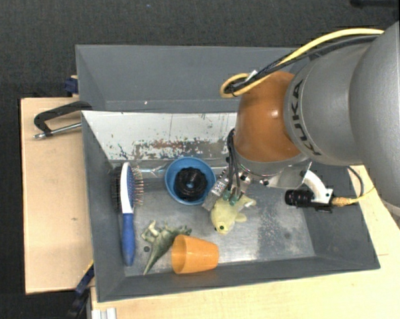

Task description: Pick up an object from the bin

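Cannot tell how wide the pincer (229, 195) stands: tip tucked in under the wrist's orange cover (264, 119) among small metal parts. Set low near the middle of the bin (336, 249), right at the upper end of a pale yellow toy (224, 218). Touching it or just above it; impossible to say which.

Reaching in from the right, with the thick grey arm (355, 82) across the bin's upper right corner and the wrist pointed steeply down. Yellow and black cables (314, 46) looped over the top of the cover. A white and black fitting (311, 193) juts out to the right of the wrist, above bare bin floor.

Just left of the pincer, a blue cup (188, 180) sitting upright by the back wall, with something black inside. Along the left wall, a blue-and-white brush (127, 215) laid lengthwise, bristles at its far end. Toward the front, an orange cup (194, 253) on its side, touching a green dinosaur (160, 240) just to its left.

Yellow toy lying on the floor between the two cups — near both, apart from each, with open floor to its right.
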